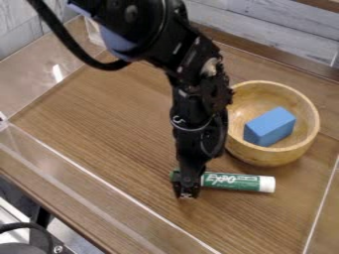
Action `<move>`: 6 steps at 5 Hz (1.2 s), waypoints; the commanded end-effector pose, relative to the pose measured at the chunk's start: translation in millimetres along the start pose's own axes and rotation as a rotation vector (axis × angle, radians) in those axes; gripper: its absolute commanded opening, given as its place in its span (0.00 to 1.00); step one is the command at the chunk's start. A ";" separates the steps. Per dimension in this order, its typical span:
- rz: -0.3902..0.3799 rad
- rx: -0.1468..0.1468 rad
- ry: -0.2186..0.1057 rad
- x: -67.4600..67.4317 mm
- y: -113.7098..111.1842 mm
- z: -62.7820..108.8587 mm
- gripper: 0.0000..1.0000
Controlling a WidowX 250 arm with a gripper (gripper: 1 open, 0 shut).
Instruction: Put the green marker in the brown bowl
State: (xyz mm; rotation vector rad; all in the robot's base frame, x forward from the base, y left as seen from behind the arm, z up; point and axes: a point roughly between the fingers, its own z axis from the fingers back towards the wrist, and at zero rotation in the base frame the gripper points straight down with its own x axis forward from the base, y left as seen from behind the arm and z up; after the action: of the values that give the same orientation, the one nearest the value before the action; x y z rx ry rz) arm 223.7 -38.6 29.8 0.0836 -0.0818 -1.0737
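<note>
open end effector [187, 184], one green marker [235, 182], one brown bowl [244, 150].

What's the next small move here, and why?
Probably close the gripper on the green marker. The jaws look open and sit low at the marker's dark capped end, which lies flat on the table. The brown bowl with the blue block sits close by, so a lift follows.
</note>
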 end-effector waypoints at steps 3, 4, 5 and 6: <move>0.002 0.034 -0.032 7.3 2.2 -1.4 0.00; 0.007 0.034 -0.040 8.0 1.8 -0.8 0.00; 0.008 0.034 -0.040 8.3 2.0 -1.9 0.00; 0.010 0.035 -0.041 8.5 2.2 -3.0 0.00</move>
State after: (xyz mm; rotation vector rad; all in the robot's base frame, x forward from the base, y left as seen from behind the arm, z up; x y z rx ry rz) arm 226.5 -41.3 23.8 0.0860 -0.1169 -1.0522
